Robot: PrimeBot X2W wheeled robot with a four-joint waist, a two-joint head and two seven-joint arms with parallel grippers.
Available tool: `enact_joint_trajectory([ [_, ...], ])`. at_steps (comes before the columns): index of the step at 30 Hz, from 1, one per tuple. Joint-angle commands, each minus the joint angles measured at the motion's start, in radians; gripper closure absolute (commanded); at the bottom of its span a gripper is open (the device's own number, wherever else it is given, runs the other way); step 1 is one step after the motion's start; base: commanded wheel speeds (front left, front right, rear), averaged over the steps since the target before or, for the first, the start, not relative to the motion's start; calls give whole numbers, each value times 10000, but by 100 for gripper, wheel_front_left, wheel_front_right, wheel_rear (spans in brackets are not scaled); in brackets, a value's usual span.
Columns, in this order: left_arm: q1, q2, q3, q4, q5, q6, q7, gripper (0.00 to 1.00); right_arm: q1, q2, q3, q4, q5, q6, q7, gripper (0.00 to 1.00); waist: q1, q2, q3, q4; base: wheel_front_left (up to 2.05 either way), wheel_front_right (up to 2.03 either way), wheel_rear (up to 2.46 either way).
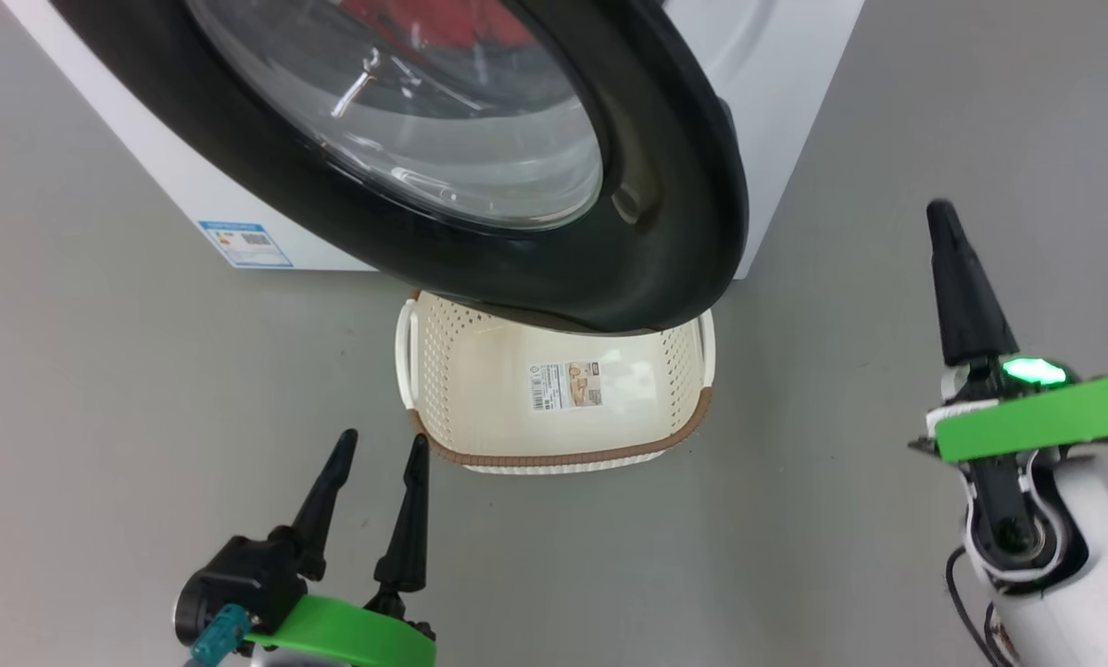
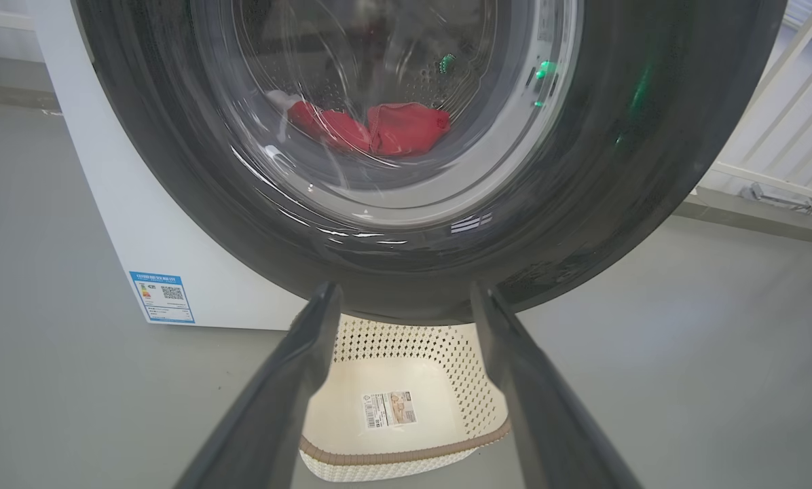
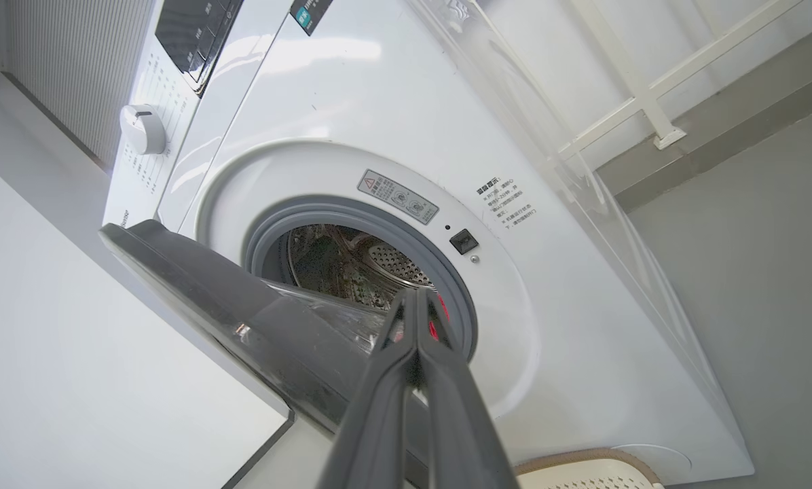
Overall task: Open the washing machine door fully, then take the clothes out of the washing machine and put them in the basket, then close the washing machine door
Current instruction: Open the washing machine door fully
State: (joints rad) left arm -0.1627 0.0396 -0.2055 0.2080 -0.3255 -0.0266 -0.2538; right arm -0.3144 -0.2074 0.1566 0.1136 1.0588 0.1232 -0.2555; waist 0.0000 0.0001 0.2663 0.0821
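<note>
The washing machine door point(image 1: 667, 232) hides the far end of the basket point(image 1: 554, 457), whose label point(image 1: 566, 385) is illegible.

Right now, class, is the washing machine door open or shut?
Open. The washing machine door stands swung away from the washing machine, baring its grey seal and drum. Whether fully, cannot tell.
</note>
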Motion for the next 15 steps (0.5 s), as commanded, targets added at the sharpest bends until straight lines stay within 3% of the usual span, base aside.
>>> enact_joint_trajectory([
  [1, -149, 106, 203, -224, -26, 41, -80, 0, -482, -241, 333, -267, 422, 75, -63, 100, 0, -1, 95, 114, 0, 0, 0],
  [12, -537, 106, -305, -347, -246, 199, -80, 0, -2278, -1619, 1883, -246, 3128, 75, -12, 100, 0, -1, 650, 568, 0, 0, 0],
  [15, -683, 106, -501, -395, -348, 275, -80, 0, -2782, -2166, 2562, -345, 4174, 75, 582, 100, 0, -1, 823, 719, 0, 0, 0],
])
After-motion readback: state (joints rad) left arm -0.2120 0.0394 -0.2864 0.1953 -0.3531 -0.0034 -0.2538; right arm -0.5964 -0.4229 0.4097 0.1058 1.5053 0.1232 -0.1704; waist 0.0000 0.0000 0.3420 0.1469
